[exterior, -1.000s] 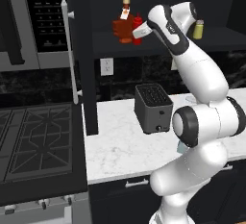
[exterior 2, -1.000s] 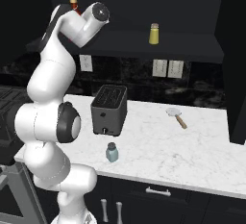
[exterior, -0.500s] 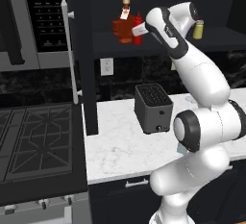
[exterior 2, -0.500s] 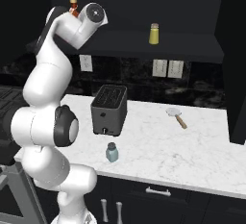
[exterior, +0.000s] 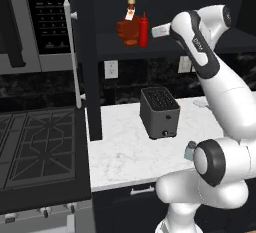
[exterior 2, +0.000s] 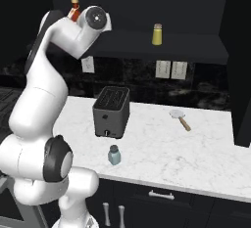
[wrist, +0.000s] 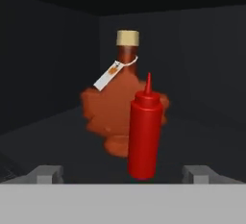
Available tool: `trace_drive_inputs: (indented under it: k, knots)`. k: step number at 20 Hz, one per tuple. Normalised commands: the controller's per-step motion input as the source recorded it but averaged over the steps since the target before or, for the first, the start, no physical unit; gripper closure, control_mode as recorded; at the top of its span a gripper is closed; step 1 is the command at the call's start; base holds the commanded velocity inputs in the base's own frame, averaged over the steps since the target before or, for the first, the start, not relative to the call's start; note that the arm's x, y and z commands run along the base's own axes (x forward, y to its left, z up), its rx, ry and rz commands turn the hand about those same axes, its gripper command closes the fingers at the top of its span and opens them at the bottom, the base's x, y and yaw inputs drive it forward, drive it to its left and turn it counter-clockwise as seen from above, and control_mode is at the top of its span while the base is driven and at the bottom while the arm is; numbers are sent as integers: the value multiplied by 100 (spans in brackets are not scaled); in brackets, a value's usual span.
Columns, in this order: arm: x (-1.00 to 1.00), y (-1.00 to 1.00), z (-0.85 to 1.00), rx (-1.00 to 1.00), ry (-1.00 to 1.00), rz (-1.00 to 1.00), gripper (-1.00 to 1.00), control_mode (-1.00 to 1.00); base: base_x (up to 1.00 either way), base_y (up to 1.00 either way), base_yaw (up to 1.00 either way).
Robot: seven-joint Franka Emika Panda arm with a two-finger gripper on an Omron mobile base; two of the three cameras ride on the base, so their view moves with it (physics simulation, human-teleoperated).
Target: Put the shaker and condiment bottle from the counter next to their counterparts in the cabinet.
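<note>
The red condiment bottle (wrist: 144, 136) (exterior: 144, 28) stands upright on the cabinet shelf (exterior: 112, 41), close beside the squat amber bottle (wrist: 117, 110) (exterior: 129, 25) (exterior 2: 74, 8). My gripper (wrist: 122, 174) (exterior: 156, 31) is open and sits a short way back from the red bottle, holding nothing. The pale blue-grey shaker (exterior 2: 113, 155) (exterior: 190, 150) stands on the white counter (exterior 2: 196, 158) near its front edge, in front of the toaster. The yellow shaker (exterior 2: 157, 34) stands further right on the same shelf.
A black toaster (exterior: 160, 112) (exterior 2: 112, 111) sits mid-counter. A small utensil with a wooden handle (exterior 2: 180, 119) lies to its right. The open cabinet door with its white bar handle (exterior: 70, 52) stands left of the shelf, above a stove (exterior: 35, 147).
My gripper went from shut on the red bottle to open and drew back to the right. The bottle now stands free on the shelf beside the amber bottle.
</note>
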Motion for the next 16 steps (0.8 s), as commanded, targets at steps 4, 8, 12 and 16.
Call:
trace_drive_inputs:
  k: [4,8,12,16]
  knots:
    - [-100,-73,-40,4,0,0,-100,-100,0,0,0]
    - [-100,-90,-56,0,-1,10,-100,-100,0,0,0]
    - [-79,-90,-74,3,-2,32,-100,-100,0,0,0]
    - [-9,-65,-100,0,0,44,-100,-100,0,0,0]
